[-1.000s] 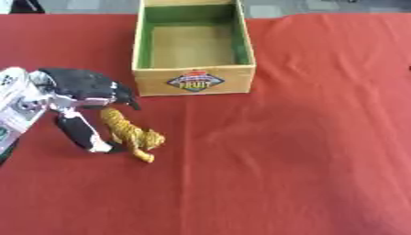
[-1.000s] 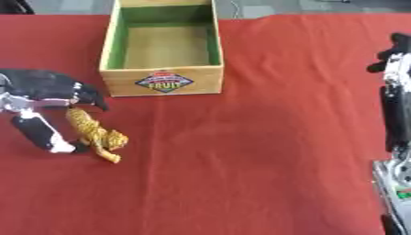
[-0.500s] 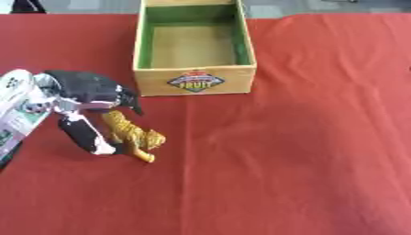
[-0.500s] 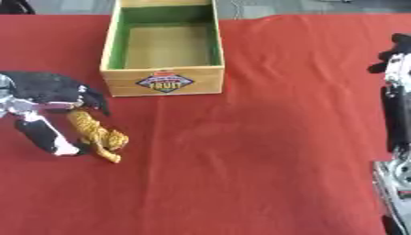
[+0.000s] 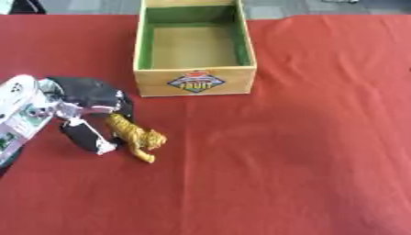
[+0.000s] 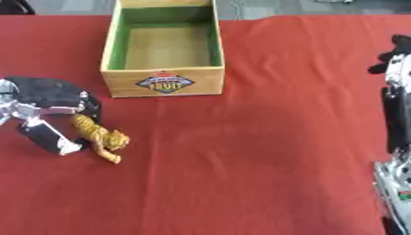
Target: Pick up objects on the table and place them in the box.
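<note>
Closing in since a second ago, the left hand (image 5: 84,108) is curling its fingers and thumb around the tail end of the golden striped tiger (image 5: 135,137), lying on the red table (image 5: 281,160). Beyond, the open wooden box (image 5: 195,82) is showing a "FRUIT" label, while the right hand (image 6: 395,55) is hanging at the right edge, fingers unclear.

Two head eyes, looking steeply down, both sharing box (image 5: 195,50) and red table (image 5: 305,160)

left hand (image 5: 84,98): moved right, lower onto tiger | fingers (image 5: 122,102): now curled over toy tiger (image 5: 135,137) rear | thumb: beside it on worktop
</note>
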Robot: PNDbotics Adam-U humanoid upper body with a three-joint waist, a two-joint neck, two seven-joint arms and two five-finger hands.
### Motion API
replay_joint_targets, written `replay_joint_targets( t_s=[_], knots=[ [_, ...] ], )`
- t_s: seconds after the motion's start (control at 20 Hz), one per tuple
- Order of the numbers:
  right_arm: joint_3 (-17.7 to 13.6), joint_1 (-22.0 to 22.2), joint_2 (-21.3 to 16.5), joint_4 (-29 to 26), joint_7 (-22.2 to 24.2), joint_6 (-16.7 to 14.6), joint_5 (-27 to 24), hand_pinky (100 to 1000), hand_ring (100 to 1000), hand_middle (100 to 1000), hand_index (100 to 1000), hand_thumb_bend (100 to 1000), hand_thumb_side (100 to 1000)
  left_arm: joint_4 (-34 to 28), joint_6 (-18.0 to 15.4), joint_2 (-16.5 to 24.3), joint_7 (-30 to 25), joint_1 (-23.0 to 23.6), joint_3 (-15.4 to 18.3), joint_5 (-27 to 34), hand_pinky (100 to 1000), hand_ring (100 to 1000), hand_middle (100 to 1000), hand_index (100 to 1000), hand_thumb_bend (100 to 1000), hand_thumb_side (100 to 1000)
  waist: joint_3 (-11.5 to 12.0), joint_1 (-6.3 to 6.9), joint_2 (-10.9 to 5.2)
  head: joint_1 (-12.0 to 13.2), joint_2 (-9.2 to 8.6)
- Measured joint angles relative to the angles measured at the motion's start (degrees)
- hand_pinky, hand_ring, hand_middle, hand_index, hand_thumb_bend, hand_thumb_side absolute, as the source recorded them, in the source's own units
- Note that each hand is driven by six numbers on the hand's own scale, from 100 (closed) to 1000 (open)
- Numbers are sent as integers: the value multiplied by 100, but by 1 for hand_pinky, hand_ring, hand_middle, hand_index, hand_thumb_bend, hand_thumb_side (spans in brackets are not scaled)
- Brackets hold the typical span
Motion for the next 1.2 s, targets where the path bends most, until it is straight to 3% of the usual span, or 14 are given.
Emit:
replay_joint_targets(
  t_s=[0.25, 0.55, 0.9, 1.2],
  knots=[
    [0, 1, 32, 0, -11, 12, -12, 819, 491, 499, 706, 100, 692, -130, 67, -39, -67, 11, 68, 376, 646, 665, 577, 688, 100, 372, 4, -2, 11, 0, -14],
    [0, 3, 37, 0, -14, 17, -15, 819, 491, 498, 707, 100, 692, -156, 145, -39, -145, 57, 76, 694, 570, 580, 490, 567, 100, 364, 4, -19, 12, 0, -14],
    [0, 6, 41, 0, -14, 17, -22, 820, 490, 498, 707, 100, 697, -159, 152, -44, -152, 109, 169, 955, 473, 462, 371, 370, 100, 456, 7, -30, 13, 0, -14],
    [-1, 9, 43, 0, -14, 17, -39, 821, 490, 497, 708, 100, 695, -180, -77, -44, 218, 190, 272, 1018, 437, 406, 322, 319, 100, 541, 8, -33, 13, 0, -16]
  ],
)
